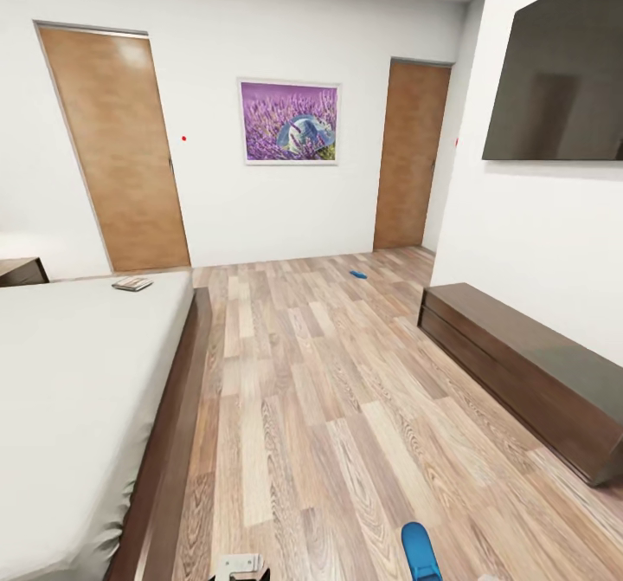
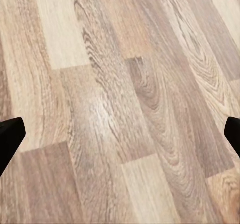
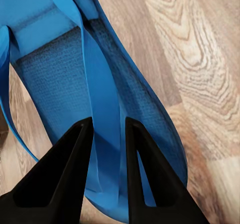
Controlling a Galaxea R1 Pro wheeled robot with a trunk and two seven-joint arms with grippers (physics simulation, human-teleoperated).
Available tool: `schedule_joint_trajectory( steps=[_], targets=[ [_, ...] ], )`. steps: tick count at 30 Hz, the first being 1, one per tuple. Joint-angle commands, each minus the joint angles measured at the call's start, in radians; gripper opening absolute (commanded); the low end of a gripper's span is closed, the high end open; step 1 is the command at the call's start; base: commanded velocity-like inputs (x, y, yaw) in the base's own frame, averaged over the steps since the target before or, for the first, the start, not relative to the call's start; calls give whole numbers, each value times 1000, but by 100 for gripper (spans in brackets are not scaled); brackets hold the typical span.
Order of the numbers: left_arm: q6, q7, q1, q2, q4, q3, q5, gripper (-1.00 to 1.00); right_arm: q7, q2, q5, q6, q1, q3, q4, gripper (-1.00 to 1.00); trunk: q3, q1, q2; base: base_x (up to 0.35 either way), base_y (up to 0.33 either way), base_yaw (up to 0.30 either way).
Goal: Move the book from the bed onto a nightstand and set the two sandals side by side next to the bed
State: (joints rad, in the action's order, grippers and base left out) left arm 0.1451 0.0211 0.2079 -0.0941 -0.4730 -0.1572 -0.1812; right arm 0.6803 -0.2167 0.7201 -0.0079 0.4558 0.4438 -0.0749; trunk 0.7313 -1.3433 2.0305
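Nearest the robot, the right gripper (image 3: 105, 134) had its two dark fingers (image 3: 62, 174) closed on a strap of a blue sandal (image 3: 75, 68), the strap pinched between them in the right wrist view. In the head view that sandal (image 1: 421, 551) showed at the bottom edge, over the wood-plank floor (image 1: 329, 408). The left gripper (image 2: 120, 134) stood open, its dark fingertips (image 2: 10, 136) at opposite edges of the left wrist view with bare floorboards (image 2: 120, 103) between them. A pale metal part (image 1: 240, 566), probably of the left arm, sat at the bottom of the head view, though too little showed to be sure.

To the left ran the bed (image 1: 164, 442), its grey mattress on a dark-brown base. The book (image 1: 132, 283) lay on the mattress near its far corner. Just beyond that, at the left edge, a corner of the nightstand (image 1: 22, 269) showed against the wall. To the right a long low dark cabinet (image 1: 519, 373) stood under a wall-mounted screen (image 1: 558, 79).

Farther off, the second sandal (image 1: 357, 274) lay on the floor, well apart from the bed, near the right-hand door (image 1: 411, 152). On the far wall hung a purple picture (image 1: 289, 121) between that door and the left door (image 1: 117, 148).
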Motion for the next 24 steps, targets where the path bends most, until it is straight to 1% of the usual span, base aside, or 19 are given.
schedule_joint_trajectory(
  steps=[1,18,20,24],
  targets=[
    [4,2,1,1,1,-4,-11,100,8,0,13,0,1,9,-3,-100,1,0,0,6,0,0],
    [4,2,1,1,2,-4,-11,100,10,0,10,0,1,9,-3,-100,-2,0,0,0,0,-2],
    [4,2,1,1,2,-4,-11,100,9,0,9,0,1,9,-3,-100,-2,0,0,0,0,-133],
    [4,2,1,1,2,-4,-11,100,9,0,9,0,1,9,-3,-100,-2,0,0,0,0,-241]
  ],
)
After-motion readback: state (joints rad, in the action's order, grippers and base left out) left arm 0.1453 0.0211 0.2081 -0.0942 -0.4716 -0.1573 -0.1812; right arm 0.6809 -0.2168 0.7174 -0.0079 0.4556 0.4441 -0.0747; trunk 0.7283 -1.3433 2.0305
